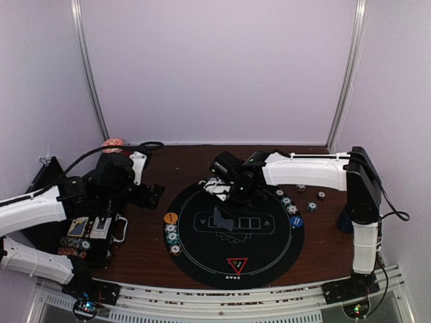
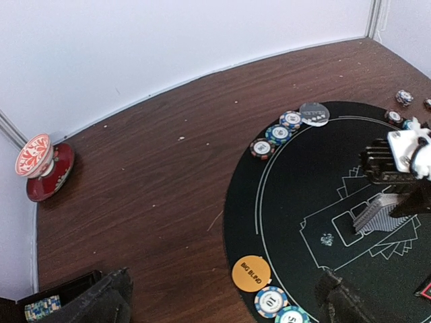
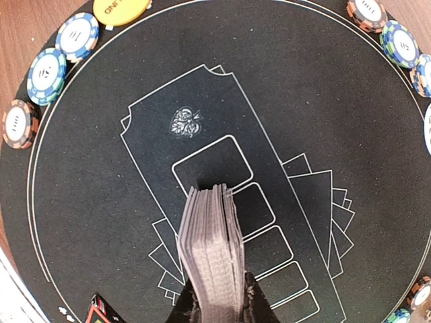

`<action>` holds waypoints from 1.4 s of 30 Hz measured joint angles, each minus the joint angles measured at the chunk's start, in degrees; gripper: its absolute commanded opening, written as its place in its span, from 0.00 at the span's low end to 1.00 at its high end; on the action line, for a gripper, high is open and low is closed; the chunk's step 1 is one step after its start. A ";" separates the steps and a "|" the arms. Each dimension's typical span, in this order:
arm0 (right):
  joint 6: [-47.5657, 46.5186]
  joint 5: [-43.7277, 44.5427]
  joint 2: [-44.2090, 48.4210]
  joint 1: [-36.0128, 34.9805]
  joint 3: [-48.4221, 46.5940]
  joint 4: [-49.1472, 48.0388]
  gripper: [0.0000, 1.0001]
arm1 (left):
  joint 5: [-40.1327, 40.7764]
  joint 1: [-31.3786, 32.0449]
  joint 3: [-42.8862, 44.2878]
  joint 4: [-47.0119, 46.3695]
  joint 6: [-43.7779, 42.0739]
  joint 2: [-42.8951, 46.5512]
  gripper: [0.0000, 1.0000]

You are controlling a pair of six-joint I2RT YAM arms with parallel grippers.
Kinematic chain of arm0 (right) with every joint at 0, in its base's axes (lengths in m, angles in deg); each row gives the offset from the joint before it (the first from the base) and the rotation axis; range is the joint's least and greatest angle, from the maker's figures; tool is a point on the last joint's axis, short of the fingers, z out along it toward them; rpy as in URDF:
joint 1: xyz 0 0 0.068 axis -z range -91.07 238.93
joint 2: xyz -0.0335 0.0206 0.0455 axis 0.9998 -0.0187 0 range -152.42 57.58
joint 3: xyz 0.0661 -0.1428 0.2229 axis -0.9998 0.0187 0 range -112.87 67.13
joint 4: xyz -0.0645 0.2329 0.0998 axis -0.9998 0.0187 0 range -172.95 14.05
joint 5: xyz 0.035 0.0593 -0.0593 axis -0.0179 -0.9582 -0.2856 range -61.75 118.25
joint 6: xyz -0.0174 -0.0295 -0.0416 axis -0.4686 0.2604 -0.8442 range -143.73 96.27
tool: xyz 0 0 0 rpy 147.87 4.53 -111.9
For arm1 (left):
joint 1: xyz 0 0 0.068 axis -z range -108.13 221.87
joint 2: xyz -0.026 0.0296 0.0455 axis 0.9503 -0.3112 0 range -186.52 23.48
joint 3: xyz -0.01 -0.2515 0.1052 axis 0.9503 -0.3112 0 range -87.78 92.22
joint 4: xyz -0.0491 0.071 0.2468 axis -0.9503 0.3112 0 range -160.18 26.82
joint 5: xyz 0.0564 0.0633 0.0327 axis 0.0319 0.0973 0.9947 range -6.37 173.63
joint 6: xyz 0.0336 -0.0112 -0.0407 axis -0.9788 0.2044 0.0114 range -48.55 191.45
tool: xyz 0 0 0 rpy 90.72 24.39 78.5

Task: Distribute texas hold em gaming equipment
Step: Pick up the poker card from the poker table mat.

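Pinched on edge between the dark fingers (image 3: 259,306) of the right gripper (image 3: 219,299), a deck of grey-blue-backed playing cards (image 3: 212,249) fills the bottom of the right wrist view, its far end slightly splayed so the separate card edges show. The jaws are clamped against the deck's two flat faces and stand only as far apart as its thickness. It hangs over the row of printed card boxes in the middle of the round black mat (image 1: 269,259); whether its lower edge touches the felt cannot be told. The left gripper (image 2: 223,277) is spread wide and holds nothing, hovering above the brown table (image 2: 155,202) just off the mat's left rim, one finger (image 2: 101,299) at each lower corner of its wrist view. Just beside that rim, on the mat, lies the orange button (image 2: 250,272) marked BIG BLIND, with a curved row of striped poker chips (image 1: 172,237) next to it. On the opposite rim another row of chips (image 1: 286,200) ends at the blue button (image 1: 295,221), and a few loose chips (image 1: 312,206) lie on the wood beyond. The red triangle marker (image 1: 237,264) lies flat at the mat's near edge. Against the far left wall sits a red-and-white cup (image 2: 35,156) on its saucer, well apart from both arms.
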 measured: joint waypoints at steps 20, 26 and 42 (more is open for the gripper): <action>0.79 -3.06 1.44 3.69 3.23 -2.82 0.00 | -0.35 6.32 -8.68 -26.82 -3.32 -13.22 0.98; 0.85 -3.02 1.44 3.69 3.23 -2.82 0.13 | 0.00 7.58 -12.11 -32.28 -3.52 -13.55 0.98; 0.94 -2.40 -2.10 3.02 1.44 -1.29 0.21 | 2.93 9.97 -12.11 -36.65 -4.55 -17.16 0.98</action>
